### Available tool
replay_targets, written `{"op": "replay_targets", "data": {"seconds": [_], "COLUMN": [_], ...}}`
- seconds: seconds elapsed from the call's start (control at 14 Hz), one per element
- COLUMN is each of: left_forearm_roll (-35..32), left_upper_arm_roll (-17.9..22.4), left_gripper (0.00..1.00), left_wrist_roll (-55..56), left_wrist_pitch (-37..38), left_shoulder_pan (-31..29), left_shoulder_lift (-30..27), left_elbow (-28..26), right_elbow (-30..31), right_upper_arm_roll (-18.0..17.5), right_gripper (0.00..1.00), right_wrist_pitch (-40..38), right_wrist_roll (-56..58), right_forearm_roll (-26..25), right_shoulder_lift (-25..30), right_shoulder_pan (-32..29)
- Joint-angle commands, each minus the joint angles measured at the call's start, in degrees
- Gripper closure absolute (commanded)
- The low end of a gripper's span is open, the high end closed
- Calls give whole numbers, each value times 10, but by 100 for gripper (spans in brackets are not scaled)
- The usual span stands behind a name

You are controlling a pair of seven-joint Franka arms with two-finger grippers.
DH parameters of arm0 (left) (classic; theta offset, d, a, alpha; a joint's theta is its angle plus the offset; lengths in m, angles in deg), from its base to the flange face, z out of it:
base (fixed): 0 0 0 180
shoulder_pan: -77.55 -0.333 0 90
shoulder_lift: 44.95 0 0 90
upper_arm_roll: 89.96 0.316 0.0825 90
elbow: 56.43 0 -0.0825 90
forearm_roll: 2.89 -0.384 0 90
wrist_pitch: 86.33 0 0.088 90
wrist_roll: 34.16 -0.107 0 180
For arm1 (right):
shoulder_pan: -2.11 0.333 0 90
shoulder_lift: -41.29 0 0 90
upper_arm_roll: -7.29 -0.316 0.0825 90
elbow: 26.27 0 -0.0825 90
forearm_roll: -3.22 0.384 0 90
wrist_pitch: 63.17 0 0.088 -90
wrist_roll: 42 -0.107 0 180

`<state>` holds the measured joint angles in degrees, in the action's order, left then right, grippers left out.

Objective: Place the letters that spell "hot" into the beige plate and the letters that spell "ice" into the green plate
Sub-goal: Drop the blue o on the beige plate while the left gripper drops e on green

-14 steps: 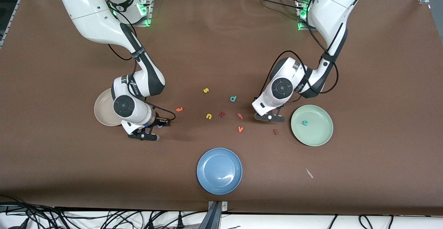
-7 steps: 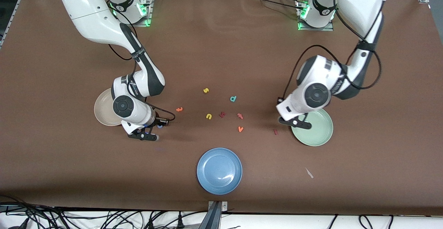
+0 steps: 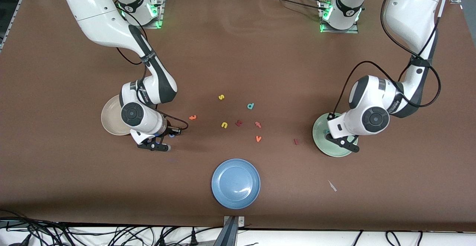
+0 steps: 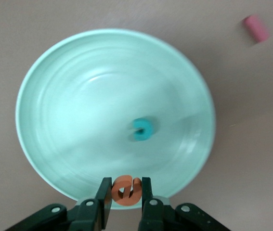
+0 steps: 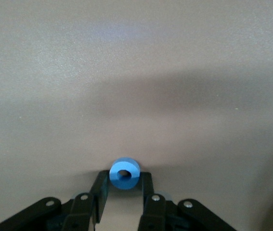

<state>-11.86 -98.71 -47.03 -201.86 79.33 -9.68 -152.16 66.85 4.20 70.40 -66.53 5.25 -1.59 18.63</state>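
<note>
While teal c [image 4: 142,130] lies in green plate [image 4: 54,86], beige plate [image 3: 108,116] partly hidden.

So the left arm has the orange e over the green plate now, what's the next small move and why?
Probably open the left gripper and let the orange e drop. It is pinched between the fingers right over the green plate, just inside the rim, where the teal c already lies. The right gripper is closing on the blue o at the table.
</note>
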Motion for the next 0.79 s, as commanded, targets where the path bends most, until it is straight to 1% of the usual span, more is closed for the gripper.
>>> {"op": "replay_targets", "data": {"seconds": [0.0,0.14,0.21,0.29,0.36,0.43,0.64,0.71], "left_forearm_roll": [-16,-16,-15,-15,-15,-16,-16,-15], "left_upper_arm_roll": [-6,-6,-6,-6,-6,-6,-9,-11], "left_gripper": [100,100,98,47,15,0,0,0], "left_wrist_roll": [-65,-67,-67,-67,-66,-66,-64,-63], "left_wrist_pitch": [-22,-43,-46,-50,-54,-51,-28,-15], "left_shoulder_pan": [-27,-29,-29,-29,-29,-29,-23,-20], "left_shoulder_lift": [36,46,49,54,55,52,25,10], "left_elbow": [13,9,8,8,8,8,11,13], "right_elbow": [1,1,1,1,1,1,-7,-9], "right_upper_arm_roll": [-3,-3,-3,-3,-3,-3,-3,-1], "right_gripper": [71,75,76,76,77,78,79,79], "right_wrist_pitch": [4,4,5,5,5,4,-8,-27], "right_wrist_roll": [2,-1,-2,-3,-7,-7,-18,-16], "right_forearm_roll": [11,21,24,25,25,25,25,24], "right_shoulder_lift": [1,1,1,1,1,1,6,9], "right_shoulder_pan": [-4,-4,-3,-3,-3,-3,-3,-3]}}
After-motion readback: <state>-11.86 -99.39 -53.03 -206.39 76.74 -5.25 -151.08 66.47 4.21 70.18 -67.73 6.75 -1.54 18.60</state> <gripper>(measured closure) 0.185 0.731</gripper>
